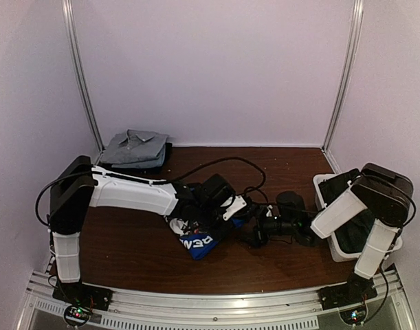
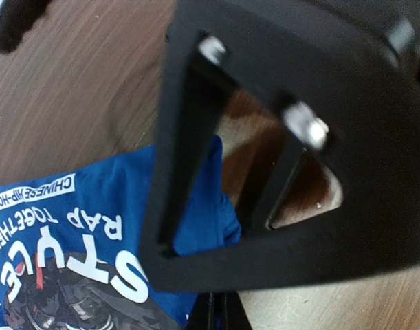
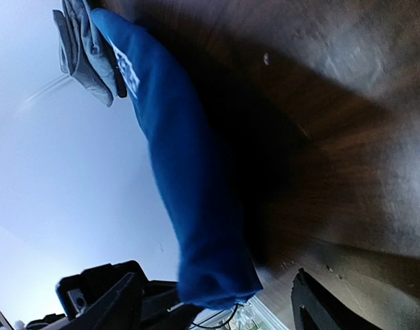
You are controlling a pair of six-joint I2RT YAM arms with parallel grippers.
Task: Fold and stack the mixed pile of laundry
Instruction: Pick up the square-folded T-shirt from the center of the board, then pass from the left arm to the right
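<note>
The royal-blue shirt (image 1: 196, 242) lies on the table (image 1: 127, 254), one edge raised at the left gripper (image 1: 220, 206), and just to the left of the right gripper (image 1: 258, 232). From above, both grippers are dark shapes crowded over the cloth, and neither pair of fingers can be read. The left wrist view fills with that gripper's own black frame, clenched together. The shirt's white-lettered print spreads below and left of the frame and a blue edge runs beneath it, but whether any cloth is pinched I cannot tell. Only the right wrist view shows that gripper's fingers (image 3: 117, 302) standing wide apart, released. The near end of the blue shirt, seen edge-on as a thick fold, lies between them and visibly touches neither. Only the top view places the rest: a folded grey shirt (image 1: 134, 146) on a dark piece (image 1: 163, 157), well beyond the left fingers at the back-left — the right wrist catches the grey one as a scrap past the blue shirt's far end — and a white bin (image 1: 321, 184) behind the right fingers, under that arm, with something dark inside.
</note>
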